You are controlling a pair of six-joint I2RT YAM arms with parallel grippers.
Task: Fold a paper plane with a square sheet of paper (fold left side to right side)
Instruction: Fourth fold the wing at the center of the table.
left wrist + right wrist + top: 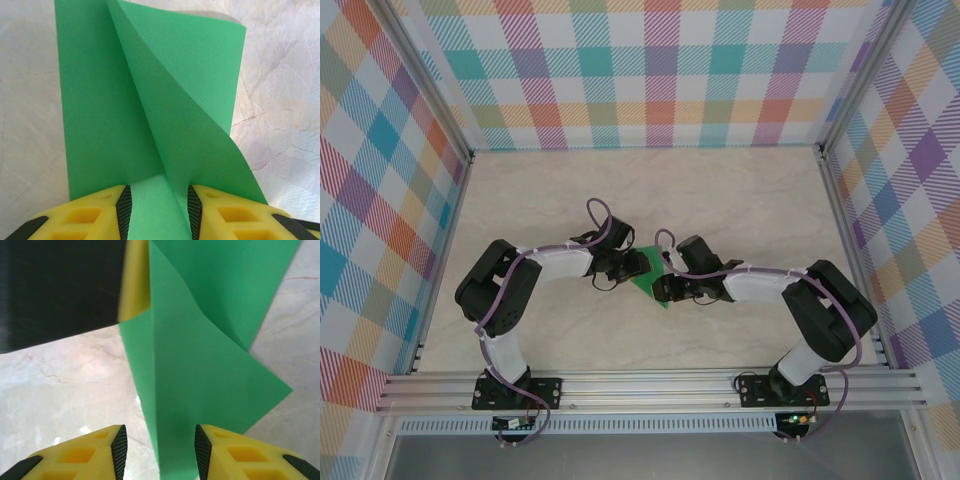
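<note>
At the table's [750, 200] centre, the half-folded square sheet of paper [648, 276] is straddled by the left gripper [156, 201] and right gripper [160, 441], both spread, nothing pinched, so the raised flap [190, 95] could be sprung open or creased crooked.

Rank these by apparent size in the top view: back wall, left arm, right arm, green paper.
1. Back wall, by far the largest.
2. Left arm and right arm: they look alike, so there is no ranking between them.
3. Paper, the smallest, partly hidden under the arms.
</note>
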